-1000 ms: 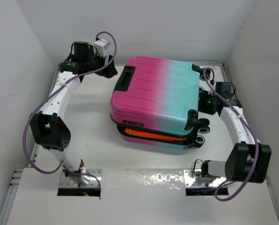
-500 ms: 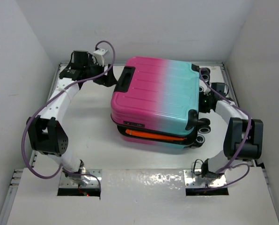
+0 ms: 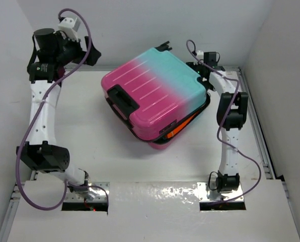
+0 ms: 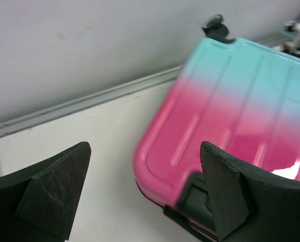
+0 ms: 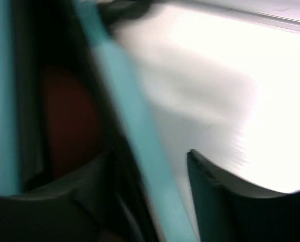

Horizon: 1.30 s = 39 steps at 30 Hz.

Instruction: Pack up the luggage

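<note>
The luggage point(image 3: 152, 93) lies turquoise end beside the right hand point(image 5: 149, 154)

No text is legible on the luggage point(image 3: 155, 93) or elsewhere.

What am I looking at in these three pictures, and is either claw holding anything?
This is a pair of robot arms, a left arm and a right arm, bolted to the near edge of a white table. The overhead picture looks down from behind them. The other two come from cameras on each wrist, so the dark shapes at the bottom are that arm's own fingers. On the table lies one pink-and-turquoise suitcase, its halves slightly apart with something orange showing in the gap. The left gripper is open, beside the pink end, holding nothing. The right gripper is open at the turquoise end, the shell's edge between its fingers; blur hides whether they touch it.
</note>
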{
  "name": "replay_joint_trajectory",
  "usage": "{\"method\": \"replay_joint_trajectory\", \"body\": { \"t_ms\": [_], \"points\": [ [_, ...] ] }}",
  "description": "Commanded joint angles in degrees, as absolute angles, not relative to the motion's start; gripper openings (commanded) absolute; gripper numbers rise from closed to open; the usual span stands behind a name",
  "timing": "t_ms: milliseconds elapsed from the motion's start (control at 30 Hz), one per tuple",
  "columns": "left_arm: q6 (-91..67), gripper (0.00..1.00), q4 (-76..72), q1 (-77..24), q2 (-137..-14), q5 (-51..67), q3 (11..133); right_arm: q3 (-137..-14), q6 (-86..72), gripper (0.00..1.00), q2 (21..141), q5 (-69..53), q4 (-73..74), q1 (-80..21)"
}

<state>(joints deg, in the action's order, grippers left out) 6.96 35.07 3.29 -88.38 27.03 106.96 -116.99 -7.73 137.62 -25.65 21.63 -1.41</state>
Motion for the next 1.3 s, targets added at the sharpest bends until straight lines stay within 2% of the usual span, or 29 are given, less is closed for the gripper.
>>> {"method": "replay_joint_trajectory", "body": {
  "t_ms": [0, 67, 267, 333, 400, 500, 567, 600, 633, 667, 700, 733, 833, 933, 967, 1067, 1133, 1267],
  "points": [
    [5.19, 0.86, 32.88, 5.18, -91.93, 22.5, 106.61, -116.3, -16.16, 0.65, 128.07, -11.47, 18.19, 5.35],
    [4.49, 0.86, 30.25, 6.76, -94.81, 21.98, 106.43, -113.83, -19.15, 0.71, 123.69, -3.9, 20.37, 9.12],
    [1.32, 0.78, 24.88, 7.21, -108.51, 19.61, 112.67, -122.51, -19.95, 0.74, 119.55, 11.85, 35.99, 11.25],
    [1.93, 0.76, 25.48, 6.86, -114.83, 19.25, 117.49, -120.16, -19.51, 0.74, 116.82, 17.45, 35.78, 11.6],
    [4.03, 0.75, 25.58, 5.63, -118.02, 18.55, 120.84, -114.62, -20.56, 0.73, 112.86, 17.06, 33.58, 12.65],
    [3.96, 0.74, 24.87, 4.66, -122.86, 18.45, 123.3, -113.03, -19.87, 0.56, 109.88, 12.75, 37.86, 13.27],
    [4.04, 0.7, 24.87, 3.78, -125.68, 19.51, 124.53, -103.15, -18.73, 0.4, 105.76, 10.2, 39.99, 11.43],
    [5.7, 0.69, 24.79, 2.56, -126.38, 19.42, 124.45, -97.79, -18.02, 0.33, 99.29, 10.63, 38.51, 10.12],
    [6.23, 0.67, 24.61, 1.94, -127.08, 19.51, 124.45, -86.77, -17.58, 0.25, 95.84, 12.2, 35.19, 7.58],
    [6.41, 0.66, 24.44, 1.41, -127.52, 19.95, 124.11, -81.61, -17.93, 0.12, 92.49, 12.74, 34.2, 6.69],
    [6.42, 0.65, 23.91, 0.71, -128.23, 21.0, 123.93, -77.56, -19.23, 0.04, 86.46, 12.83, 33.41, 6.24],
    [6.15, 0.61, 23.47, 0.53, -128.41, 23.62, 123.58, -69.78, -20.29, 0.0, 83.61, 12.22, 32.18, 6.33],
    [5.97, 0.5, 21.19, -1.22, -128.41, 28.02, 120.77, -56.23, -24.33, 0.0, 72.74, 10.56, 26.84, 6.24],
    [7.82, 0.42, 17.5, -2.72, -127.09, 31.8, 112.97, -43.83, -28.28, 0.0, 67.95, -2.16, 15.09, 5.54],
    [8.61, 0.41, 16.71, -3.33, -126.65, 32.86, 111.37, -41.16, -29.69, 0.0, 68.2, -10.55, 11.9, 5.28],
    [8.7, 0.26, 13.64, -4.04, -124.72, 38.05, 104.69, -31.58, -38.8, 0.0, 72.06, -20.27, -7.41, 4.14],
    [9.05, 0.19, 13.36, -4.39, -122.79, 40.42, 101.27, -29.1, -42.61, 0.0, 75.74, -21.7, -22.85, 2.82],
    [11.69, 0.19, 13.8, -5.45, -118.14, 42.1, 90.55, -39.09, -43.24, 0.0, 88.48, -18.38, -25.75, -0.08]
  ]
}}
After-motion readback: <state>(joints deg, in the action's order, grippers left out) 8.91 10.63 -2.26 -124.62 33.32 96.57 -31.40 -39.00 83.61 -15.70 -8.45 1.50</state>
